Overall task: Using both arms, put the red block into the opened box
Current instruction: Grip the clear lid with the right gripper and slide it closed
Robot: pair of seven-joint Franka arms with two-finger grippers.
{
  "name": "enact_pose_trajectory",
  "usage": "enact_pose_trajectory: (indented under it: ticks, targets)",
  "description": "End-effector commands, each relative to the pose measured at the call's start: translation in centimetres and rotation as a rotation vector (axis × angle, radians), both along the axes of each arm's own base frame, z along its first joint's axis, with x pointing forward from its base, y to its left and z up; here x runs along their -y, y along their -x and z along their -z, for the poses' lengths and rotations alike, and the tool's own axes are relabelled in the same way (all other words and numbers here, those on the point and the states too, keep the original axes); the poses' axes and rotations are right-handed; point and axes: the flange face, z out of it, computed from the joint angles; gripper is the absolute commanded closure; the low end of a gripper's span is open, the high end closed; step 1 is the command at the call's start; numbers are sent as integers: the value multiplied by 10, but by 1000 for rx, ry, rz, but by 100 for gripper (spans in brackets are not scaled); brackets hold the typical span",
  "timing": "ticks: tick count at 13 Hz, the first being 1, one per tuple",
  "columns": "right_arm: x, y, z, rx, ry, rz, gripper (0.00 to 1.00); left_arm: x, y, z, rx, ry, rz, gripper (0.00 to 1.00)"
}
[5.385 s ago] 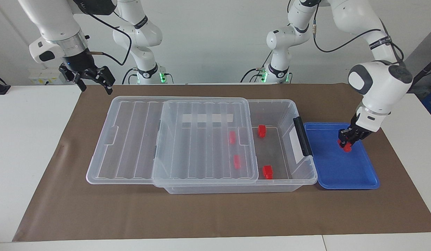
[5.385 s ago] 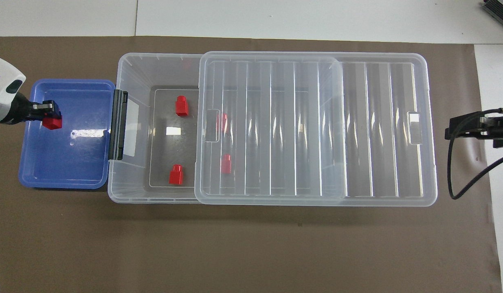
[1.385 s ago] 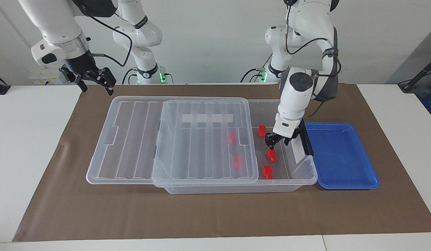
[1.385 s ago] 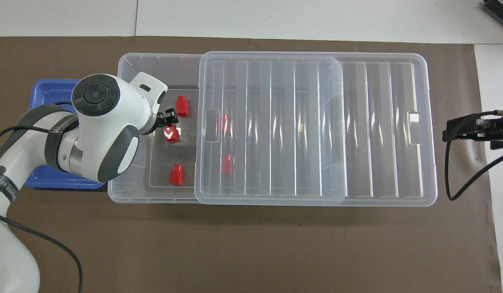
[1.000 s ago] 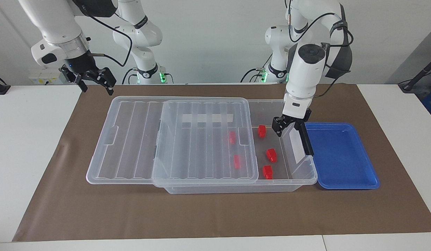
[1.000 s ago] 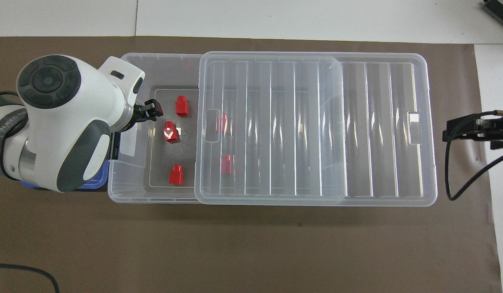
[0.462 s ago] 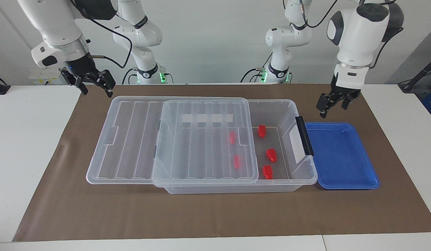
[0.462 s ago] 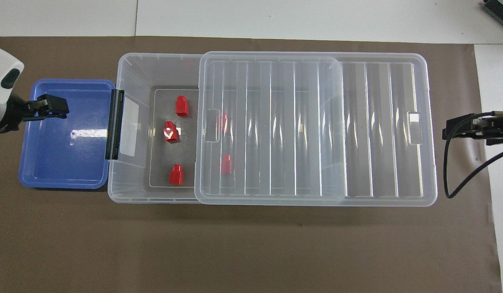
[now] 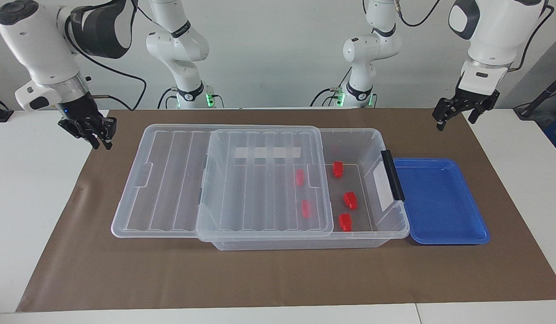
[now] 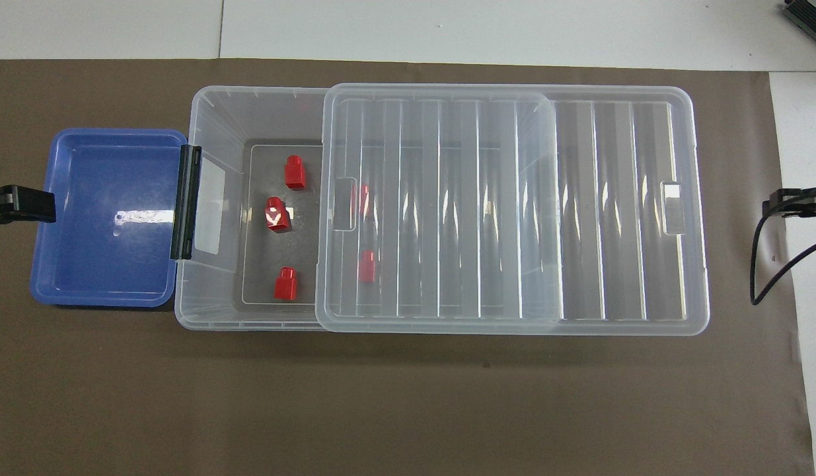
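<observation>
Red block point(image 9: 350, 200): glossy stepped plastic, on floor of clear ribbed-lid box point(image 9: 370, 135) | left pincer point(image 9: 453, 112): wide, bare, over brown mat point(image 9: 278, 274) | right pincer point(image 9: 95, 130): gap unreadable, bare.

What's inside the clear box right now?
Five red blocks lie in the box. Three sit in the uncovered end by the black handle, one being the red block just placed. Two show blurred through the slid-back lid; their exact pose is unclear.

Five red blocks point(image 9: 350, 200); one box point(image 9: 372, 135); one tray point(image 9: 440, 202).
</observation>
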Motion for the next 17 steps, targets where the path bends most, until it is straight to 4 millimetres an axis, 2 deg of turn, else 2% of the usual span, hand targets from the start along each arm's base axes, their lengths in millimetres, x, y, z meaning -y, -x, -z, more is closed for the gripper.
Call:
enact_pose_trajectory:
  ticks: [1,3,4,6,7,9,10,11,14,15,17]
  targets:
    - [10,-22,32,36,23,-83,100,10,7,3,-12,25,23,0]
    - [15,-33,51,48,17,-90,100,18,1,15,-34,48,35,0]
    - [15,-36,57,49,13,-95,100,25,-12,36,-82,56,49,0]
    - [8,-44,74,46,-34,-121,100,29,-25,24,-108,86,47,0]
    - [2,-49,81,57,-65,-125,100,42,-24,18,-138,86,68,0]
    - [-17,-53,82,58,-75,-144,100,39,-19,20,-155,90,60,0]
    - [-25,-54,82,63,-95,-142,100,27,-20,16,-165,91,39,0]
    - [-29,-54,83,66,-121,-133,100,25,-25,9,-159,91,36,0]
    - [-51,-56,84,60,-135,-160,100,35,-32,20,-183,89,48,0]
    - [-59,-56,84,55,-147,-155,100,32,-37,8,-164,92,42,0]
    - [-82,-57,84,49,-163,-139,100,28,-33,6,-196,91,33,0]
